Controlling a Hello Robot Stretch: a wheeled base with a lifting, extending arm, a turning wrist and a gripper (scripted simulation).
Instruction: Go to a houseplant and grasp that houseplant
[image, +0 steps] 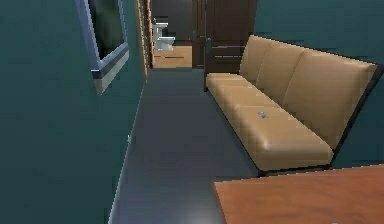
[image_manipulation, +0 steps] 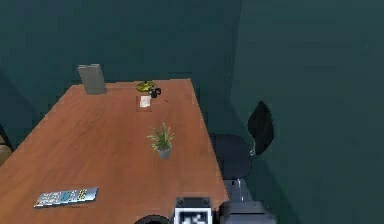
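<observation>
While the robot stands alongside a brown wooden table (image_manipulation: 90, 140), the houseplant (image_manipulation: 161, 140) sits upright on that tabletop, a small tuft of green leaves in a pale pot, nearer the table's right-hand edge in the arm side view and well apart from everything else on it. Farther back on the table a grey box (image_manipulation: 92, 78) stands upright. To its right lies a little cluster: a yellow-green thing (image_manipulation: 147, 87), a small white object (image_manipulation: 145, 101) and a small dark one (image_manipulation: 157, 95) close together. Near the table's front left corner lies a flat grey strip (image_manipulation: 66, 198) with rows of tiny marks, too small to read. A black chair (image_manipulation: 252, 138) stands just beside the table's right edge, against dark teal walls. At the bottom edge of this view a white square with black marks (image_manipulation: 192, 212) shows, and right of it the dark body of the gripper (image_manipulation: 152, 219), cut off by the frame. Its far end cannot be made out, so I cannot tell whether it holds anything. In the forward view a tan sofa (image: 285, 95) runs along the right wall with a small grey object (image: 262, 115) on its seat. A blue-framed picture (image: 105, 35) hangs on the left wall. A doorway (image: 175, 45) at the far end opens onto a wooden floor and a white fixture (image: 163, 38). A corner of the table shows at the lower right.
</observation>
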